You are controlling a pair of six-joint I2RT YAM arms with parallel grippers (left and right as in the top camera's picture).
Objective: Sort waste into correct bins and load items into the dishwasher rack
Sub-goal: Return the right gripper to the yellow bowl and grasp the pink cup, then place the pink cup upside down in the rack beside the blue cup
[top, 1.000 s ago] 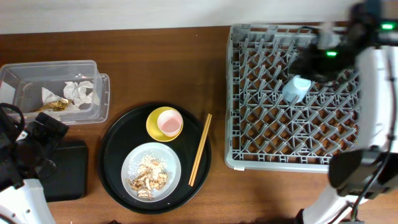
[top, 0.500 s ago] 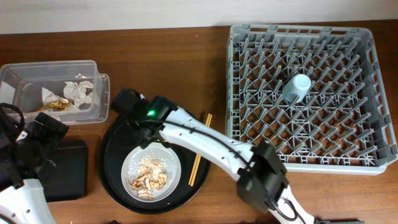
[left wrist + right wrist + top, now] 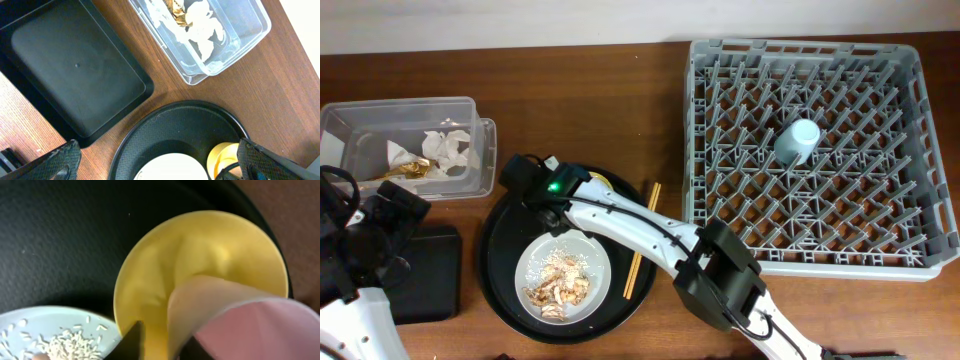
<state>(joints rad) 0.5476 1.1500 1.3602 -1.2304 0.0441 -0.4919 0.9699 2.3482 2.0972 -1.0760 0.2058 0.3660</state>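
Right arm reaches across the round black tray (image 3: 505, 262), right gripper (image 3: 558, 192) low over the yellow bowl (image 3: 200, 260). The pink cup (image 3: 240, 325) sits inside the bowl. In the right wrist view one dark finger (image 3: 132, 339) stands just beside the cup's outer wall, with a sliver of bowl showing between them. The other finger shows dark inside the cup's rim. Cannot tell whether the jaws are clamped on the cup.

Left gripper (image 3: 157, 152) has its jaws spread wide and holds nothing. It hangs above the flat black tray (image 3: 75, 70).

The grey-white plate (image 3: 563, 272) is on the round tray next to the bowl and carries rice and brownish food scraps (image 3: 558, 288). The chopsticks (image 3: 642, 241) lie along the tray's right side.

The clear tub (image 3: 350, 140) holds crumpled napkins (image 3: 447, 146) and the gold wrapper (image 3: 408, 171).

The light blue cup (image 3: 798, 140) stands among the pegs of the dishwasher rack (image 3: 840, 200), at the table's (image 3: 570, 90) right end.
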